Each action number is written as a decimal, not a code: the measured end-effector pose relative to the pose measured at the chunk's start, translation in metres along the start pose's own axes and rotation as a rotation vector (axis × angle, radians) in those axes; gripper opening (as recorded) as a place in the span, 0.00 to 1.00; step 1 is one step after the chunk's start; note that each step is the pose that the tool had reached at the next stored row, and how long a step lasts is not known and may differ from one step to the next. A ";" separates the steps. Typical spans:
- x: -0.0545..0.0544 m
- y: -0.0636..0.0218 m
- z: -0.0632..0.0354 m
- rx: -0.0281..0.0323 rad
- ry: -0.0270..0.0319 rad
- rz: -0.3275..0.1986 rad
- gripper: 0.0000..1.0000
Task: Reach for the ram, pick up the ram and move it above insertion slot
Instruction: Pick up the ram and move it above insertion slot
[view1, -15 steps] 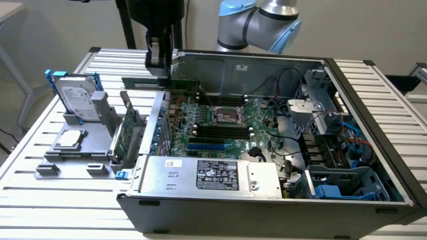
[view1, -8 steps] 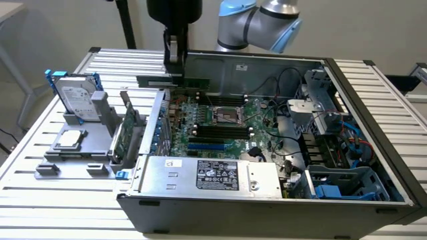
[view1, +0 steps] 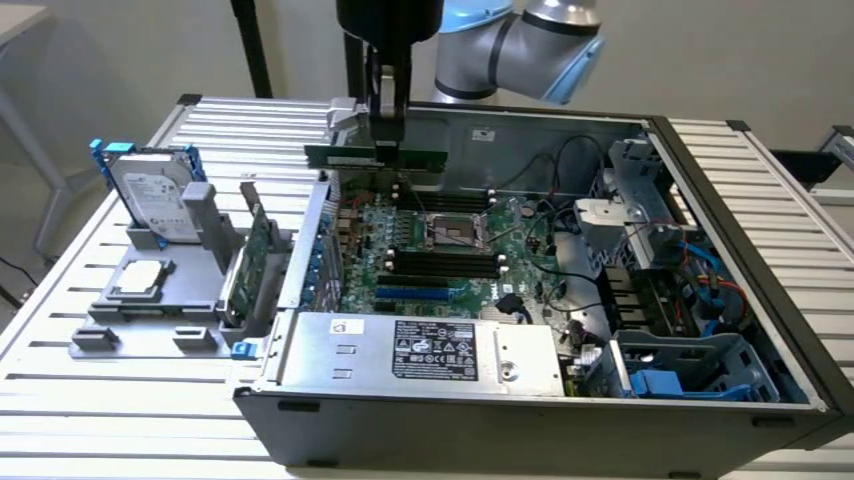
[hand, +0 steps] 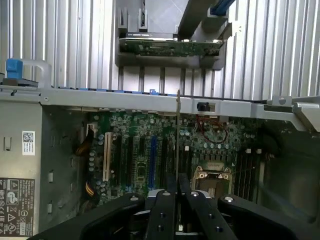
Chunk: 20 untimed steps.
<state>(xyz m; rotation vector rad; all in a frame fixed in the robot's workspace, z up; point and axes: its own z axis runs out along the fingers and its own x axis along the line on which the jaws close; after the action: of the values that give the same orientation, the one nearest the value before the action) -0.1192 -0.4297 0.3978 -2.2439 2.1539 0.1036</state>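
Exterior view: ram (view1: 424, 158) in end effector (view1: 386, 140)

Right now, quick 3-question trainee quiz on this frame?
1. True or false: the gripper is shut on the ram.
2. Where is the ram? A) lying on the grey rack B) seated in a slot C) held in the air over the motherboard in the open case
3. Fill in: the hard drive in its blue frame stands on the grey rack at the exterior view's ____.

Key: 1 true; 2 C; 3 left
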 end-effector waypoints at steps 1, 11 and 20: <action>-0.002 -0.0031 0.0001 0.0000 0.0000 0.000 0.13; -0.024 -0.0306 0.0052 0.0000 0.0000 0.000 0.13; -0.042 -0.0468 0.0132 0.0000 0.0000 0.000 0.13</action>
<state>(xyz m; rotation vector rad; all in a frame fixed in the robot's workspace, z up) -0.0745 -0.3849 0.3864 -2.2439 2.1540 0.1036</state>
